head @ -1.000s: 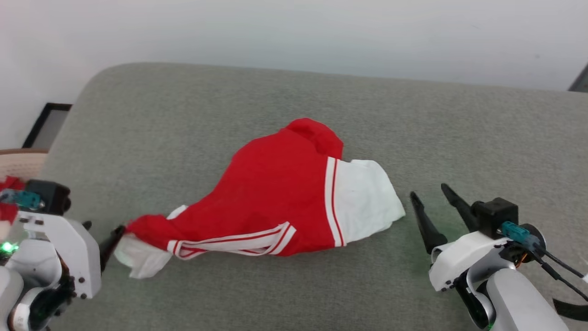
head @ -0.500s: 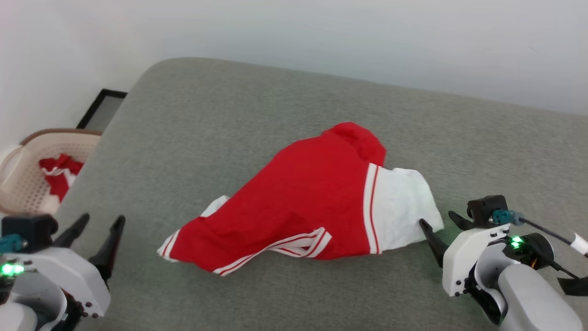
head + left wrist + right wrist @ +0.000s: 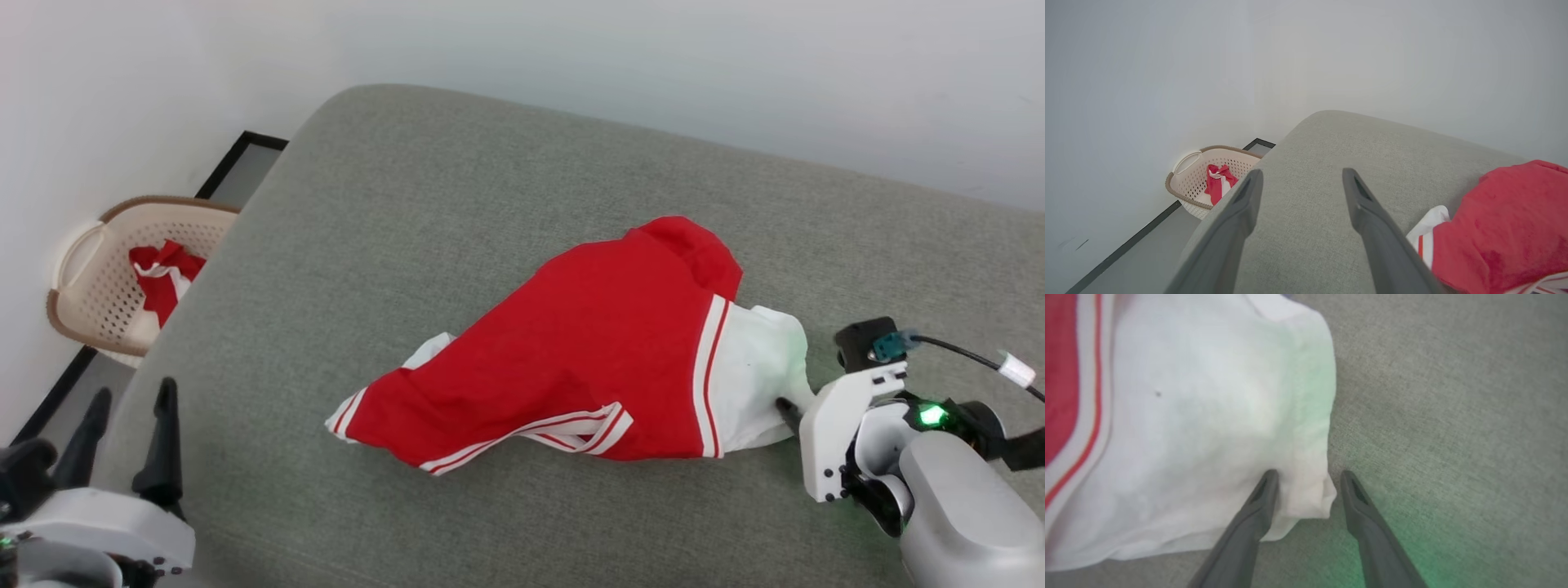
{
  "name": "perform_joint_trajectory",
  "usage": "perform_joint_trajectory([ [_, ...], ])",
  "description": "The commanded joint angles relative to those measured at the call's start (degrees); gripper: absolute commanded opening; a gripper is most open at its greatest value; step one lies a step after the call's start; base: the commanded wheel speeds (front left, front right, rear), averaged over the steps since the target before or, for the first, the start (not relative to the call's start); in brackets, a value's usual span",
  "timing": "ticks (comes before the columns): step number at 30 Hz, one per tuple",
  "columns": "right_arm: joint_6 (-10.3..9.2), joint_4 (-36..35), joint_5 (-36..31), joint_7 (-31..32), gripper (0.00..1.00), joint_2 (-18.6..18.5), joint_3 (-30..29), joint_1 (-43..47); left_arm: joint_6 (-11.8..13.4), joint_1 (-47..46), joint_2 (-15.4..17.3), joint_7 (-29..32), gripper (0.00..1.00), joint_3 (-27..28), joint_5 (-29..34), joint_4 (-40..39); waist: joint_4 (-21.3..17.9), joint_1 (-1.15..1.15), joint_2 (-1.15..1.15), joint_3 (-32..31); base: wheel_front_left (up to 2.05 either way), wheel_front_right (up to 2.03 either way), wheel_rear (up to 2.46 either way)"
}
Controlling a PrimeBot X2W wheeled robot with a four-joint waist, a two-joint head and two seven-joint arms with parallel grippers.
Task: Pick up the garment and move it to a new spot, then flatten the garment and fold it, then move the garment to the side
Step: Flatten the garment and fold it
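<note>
Head camera has swung, so ignore the picture shift; the real changes are in the arms. Your left gripper (image 3: 135, 390) has backed off the garment's (image 3: 588, 351) left end and now hangs wide open over the grey cushion's (image 3: 457, 188) near-left edge, well apart from the cloth, holding nothing. Your right gripper (image 3: 1309, 473) has come in to the white sleeve end (image 3: 1208, 416), and its jaws now straddle that sleeve's corner, parted, not yet pinched. I read this as the start of a right-side grasp for flattening, so nothing is lifted yet. The garment lies crumpled mid-cushion, closer to the near edge, with the white sleeve end pointing to the right edge. Hard to tell: in the head view one right finger is hidden behind the white mount, and the wrist view doesn't show whether a finger sits on or under the cloth. Collar and other sleeve are bunched and unreadable. The beige basket (image 3: 90, 286) with a red-white bundle (image 3: 163, 273) sits on the floor off the left edge.
</note>
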Motion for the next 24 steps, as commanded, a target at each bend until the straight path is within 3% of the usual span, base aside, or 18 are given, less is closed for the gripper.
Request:
perform_joint_trajectory([
  [1, 0.02, 1.0, 0.6, 0.8, 0.00, 0.9, 1.0, 0.7, -0.2, 0.7, -0.3, -0.3, 1.00, 0.6, 0.1, 0.1, 0.2, 0.00, 0.00, 0.1, 0.00, 0.00, 0.00],
  [12, -0.04, 0.4, 3.7, 1.6, 0.00, -4.5, 2.1, -4.3, -3.2, 3.2, -4.4, -0.9, 1.00, 7.3, 2.5, 0.4, -0.8, 0.00, 0.00, -0.1, 0.00, 0.00, 0.00],
  [24, -0.04, -2.0, 5.6, 5.0, 0.00, -13.2, -1.6, -1.5, -6.2, 5.3, -5.6, -0.8, 1.00, 11.1, 5.3, 0.1, -4.5, 0.00, 0.00, -0.5, 0.00, 0.00, 0.00],
])
